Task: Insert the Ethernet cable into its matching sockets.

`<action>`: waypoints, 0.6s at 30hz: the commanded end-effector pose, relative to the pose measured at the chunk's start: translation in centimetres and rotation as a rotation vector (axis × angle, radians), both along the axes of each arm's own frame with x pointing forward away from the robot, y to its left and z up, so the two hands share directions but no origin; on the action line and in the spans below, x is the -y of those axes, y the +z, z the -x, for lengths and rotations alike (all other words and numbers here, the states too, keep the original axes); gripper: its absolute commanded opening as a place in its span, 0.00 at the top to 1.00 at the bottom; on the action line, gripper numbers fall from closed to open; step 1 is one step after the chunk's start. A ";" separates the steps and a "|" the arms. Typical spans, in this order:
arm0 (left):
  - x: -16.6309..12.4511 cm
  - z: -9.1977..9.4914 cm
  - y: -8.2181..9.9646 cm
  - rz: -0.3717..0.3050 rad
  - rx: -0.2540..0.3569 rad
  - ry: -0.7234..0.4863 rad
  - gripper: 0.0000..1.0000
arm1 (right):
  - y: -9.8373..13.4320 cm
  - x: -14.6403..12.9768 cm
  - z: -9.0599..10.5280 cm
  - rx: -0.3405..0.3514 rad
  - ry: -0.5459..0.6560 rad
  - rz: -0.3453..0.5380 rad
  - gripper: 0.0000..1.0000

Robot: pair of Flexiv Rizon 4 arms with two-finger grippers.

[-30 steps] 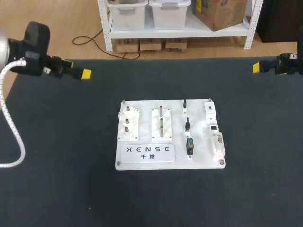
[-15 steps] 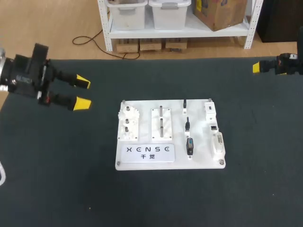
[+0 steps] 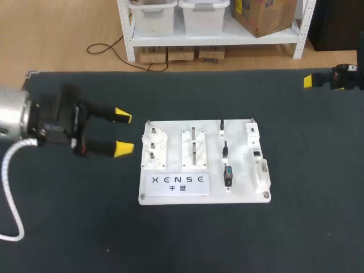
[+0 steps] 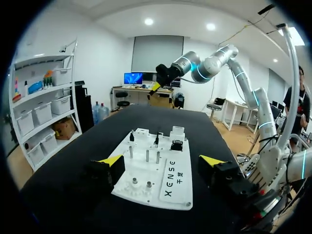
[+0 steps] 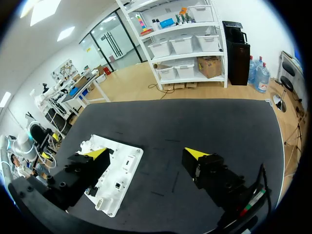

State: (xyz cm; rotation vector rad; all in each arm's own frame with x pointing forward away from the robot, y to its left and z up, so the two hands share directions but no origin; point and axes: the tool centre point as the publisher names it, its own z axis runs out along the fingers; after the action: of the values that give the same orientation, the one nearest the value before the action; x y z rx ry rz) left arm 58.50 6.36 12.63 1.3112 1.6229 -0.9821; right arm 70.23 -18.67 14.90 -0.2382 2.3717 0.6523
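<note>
A white practice board (image 3: 170, 193) lies mid-table. Its right-middle column holds short black plugs (image 3: 228, 175), and I cannot tell which is the Ethernet one. The column at the board's right edge has a small dark socket (image 3: 257, 153) between white connector blocks. My left gripper (image 3: 123, 132) hovers just off the board's left edge, open and empty. In the left wrist view the board (image 4: 183, 192) lies ahead of and below the left gripper (image 4: 161, 161). My right gripper (image 3: 307, 81) is at the table's far right, away from the board. In its wrist view this right gripper (image 5: 145, 153) is open and empty, the board (image 5: 132, 157) beyond one finger.
The board carries a white block with pegs (image 3: 154, 147) on its left, a plate with upright pins (image 3: 194, 149) beside it and a lettered label (image 3: 180, 182) at the front. Dark table mat (image 3: 85, 227) surrounds the board on all sides.
My left arm has swung from the table's far-left back corner down and right to the board's left edge, its fingers now seen spread apart. The right arm has not moved.
</note>
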 end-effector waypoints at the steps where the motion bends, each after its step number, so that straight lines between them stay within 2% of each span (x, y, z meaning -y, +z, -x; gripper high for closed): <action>1: 1.9 0.3 -1.0 -0.025 0.051 0.098 0.00 | 0.0 0.0 0.1 0.000 -0.001 0.002 0.00; 12: 4.1 -0.5 -2.1 -0.093 0.063 0.037 0.00 | 0.0 0.0 0.1 0.000 -0.001 0.002 0.00; 18: 4.9 -1.5 -2.9 -0.108 0.041 -0.018 0.00 | 0.0 0.0 0.1 0.000 -0.001 0.002 0.00</action>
State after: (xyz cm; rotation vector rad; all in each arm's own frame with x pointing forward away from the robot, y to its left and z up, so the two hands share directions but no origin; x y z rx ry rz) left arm 58.48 2.16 10.29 1.3550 1.6470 -0.8355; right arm 70.23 -18.66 14.91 -0.2382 2.3717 0.6523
